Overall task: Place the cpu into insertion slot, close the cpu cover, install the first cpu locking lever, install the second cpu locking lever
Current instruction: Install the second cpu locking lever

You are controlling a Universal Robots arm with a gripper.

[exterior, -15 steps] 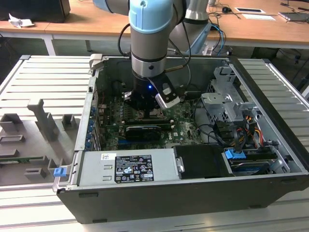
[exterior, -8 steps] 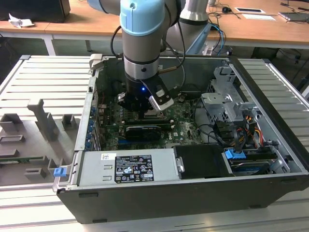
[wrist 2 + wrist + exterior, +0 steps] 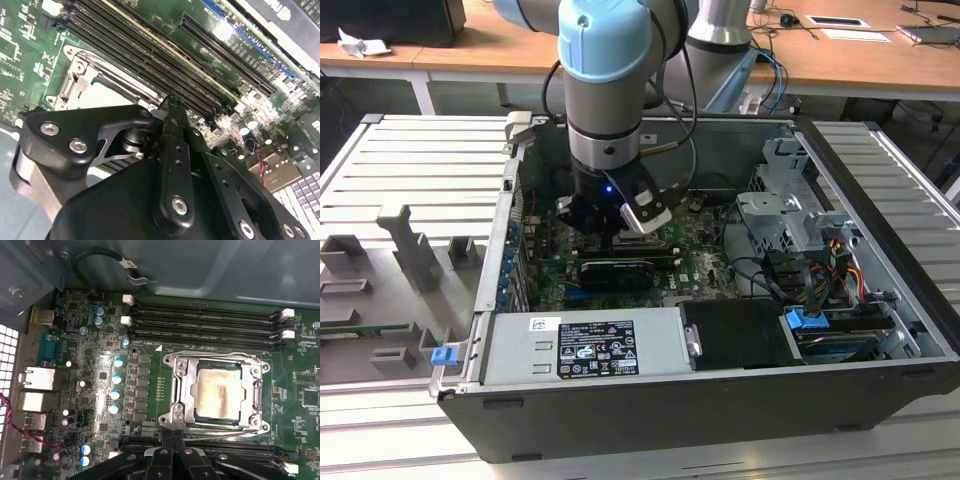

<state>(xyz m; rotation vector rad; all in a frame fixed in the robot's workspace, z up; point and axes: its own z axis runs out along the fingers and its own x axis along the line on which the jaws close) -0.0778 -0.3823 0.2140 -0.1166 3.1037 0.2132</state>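
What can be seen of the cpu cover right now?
In the first wrist view the cpu cover is a thin silver metal frame lying flat and closed over the insertion slot. Its large middle window leaves the silvery-beige cpu exposed. It sits amid green circuit board, beside the long black memory slots. The gripper is near the socket's edge, apart from the cover.

Shiny metal cpu cover

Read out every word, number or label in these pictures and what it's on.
Black-and-white label on the silver metal power supply box: print too small to read.
White markings on the green circuit board: too small to read.
Silvery-beige square cpu: no readable text.
Nothing can be quoted.
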